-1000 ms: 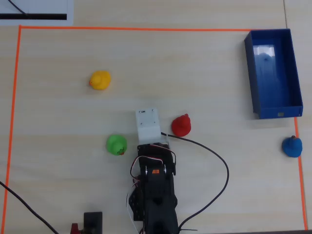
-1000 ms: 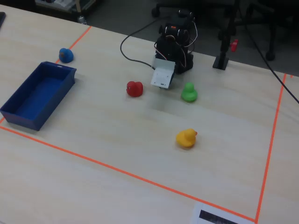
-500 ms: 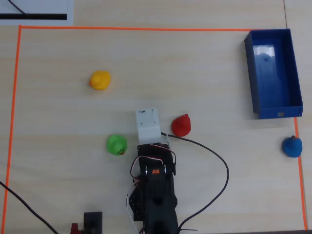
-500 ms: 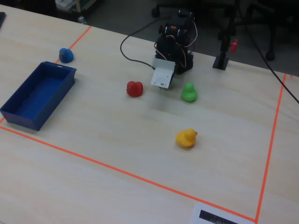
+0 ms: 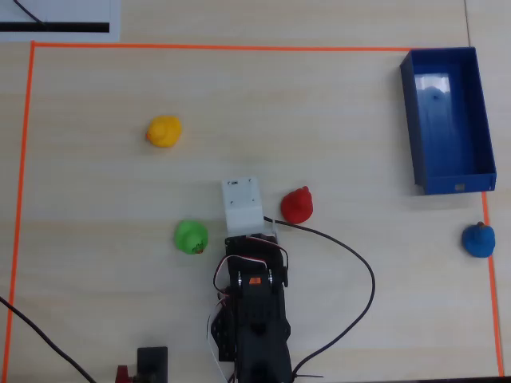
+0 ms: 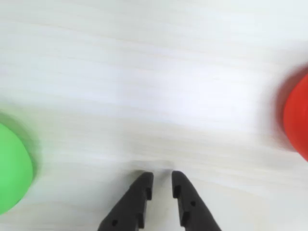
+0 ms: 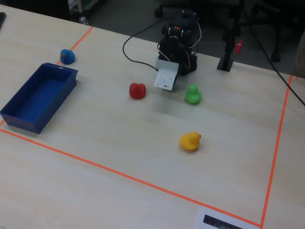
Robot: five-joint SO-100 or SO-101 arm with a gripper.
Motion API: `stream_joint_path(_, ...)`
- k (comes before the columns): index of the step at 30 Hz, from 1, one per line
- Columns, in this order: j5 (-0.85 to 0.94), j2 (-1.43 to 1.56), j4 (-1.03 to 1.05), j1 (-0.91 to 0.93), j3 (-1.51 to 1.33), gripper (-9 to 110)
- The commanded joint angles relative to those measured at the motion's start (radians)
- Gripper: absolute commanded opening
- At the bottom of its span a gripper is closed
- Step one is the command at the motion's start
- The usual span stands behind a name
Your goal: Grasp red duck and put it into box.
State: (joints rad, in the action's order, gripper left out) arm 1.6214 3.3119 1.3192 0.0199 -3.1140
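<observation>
Overhead view: orange tape border (image 5: 215, 48) frames the work area on the pale wood-grain desk (image 5: 335, 144). The box (image 5: 447, 120) sits in the upper right corner just inside the tape, long axis running up-down, nothing inside it. The blue duck (image 5: 478, 240) lies below the box, right at the tape on the right edge.

The red duck (image 5: 297, 205) stands near mid-desk, just right of the arm's white wrist housing (image 5: 243, 204), apart from it. The green duck (image 5: 191, 237) sits to the left of the arm, the yellow duck (image 5: 164, 131) further up-left. Wide bare desk lies between red duck and box. A black cable (image 5: 359, 263) loops across the desk right of the arm base.

Wrist view: the tool (image 6: 161, 185) enters from the bottom edge, its black fingers nearly together with only a narrow slit between them, nothing held. It hangs over bare desk, with green duck at the left edge and red duck at the right edge, both blurred.

Fixed view: dark floor and chair legs (image 7: 238, 19) behind the desk's far edge; a white label (image 7: 224, 222) lies outside the tape near the front.
</observation>
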Motion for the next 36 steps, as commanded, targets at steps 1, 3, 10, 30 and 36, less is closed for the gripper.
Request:
stream_joint_path(1, -0.005, -0.002, 0.026, 0.003, 0.003, 3)
stream_joint_path(3, -0.005, -0.002, 0.026, 0.003, 0.003, 3)
stream_joint_path(10, -0.005, -0.002, 0.026, 0.002, 0.003, 3)
stream_joint_path(30, -0.005, 0.0, 0.026, 0.0, 0.003, 6)
stream_joint_path(36, 0.003, 0.0, 0.02, -0.014, 0.003, 0)
